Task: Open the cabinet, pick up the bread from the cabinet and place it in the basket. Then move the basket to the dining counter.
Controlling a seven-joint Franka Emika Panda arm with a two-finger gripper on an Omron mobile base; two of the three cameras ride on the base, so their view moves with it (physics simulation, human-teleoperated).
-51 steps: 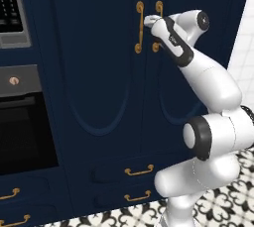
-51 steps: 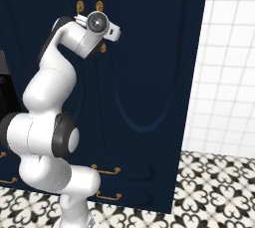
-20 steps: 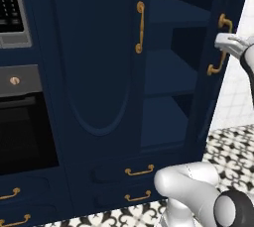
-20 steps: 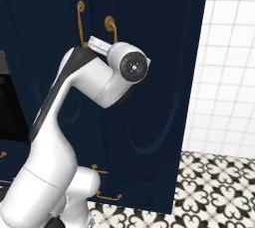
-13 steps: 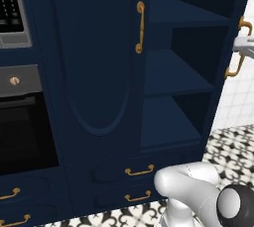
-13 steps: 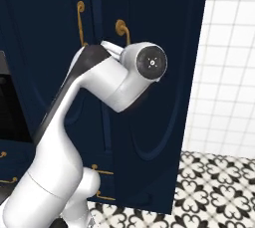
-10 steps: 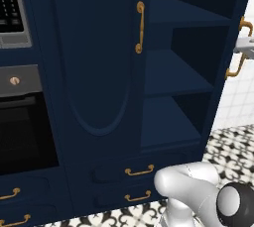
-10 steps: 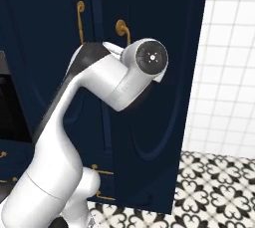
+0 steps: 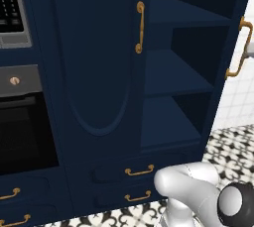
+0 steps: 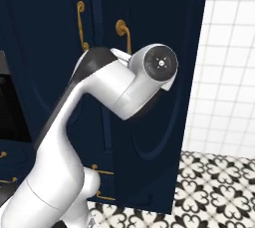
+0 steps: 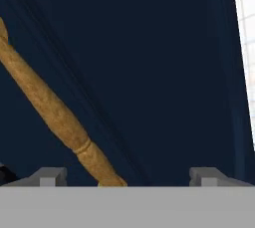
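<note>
We see the cabinet [image 9: 99,62] with its right door [image 9: 233,32] swung wide, presumably so we can reach the navy shelves [image 9: 176,80] behind it; its left door is shut. We judge the opening step done. Our gripper [image 11: 128,176] sits close against the open door's face, its fingertips [image 11: 49,176] spread wide with the brass handle [image 11: 55,117] running slantwise between them, apparently touching neither, so we hold nothing. On the shelf parts that show beside the closed door we can make out no bread; deeper corners are too dark to tell.
</note>
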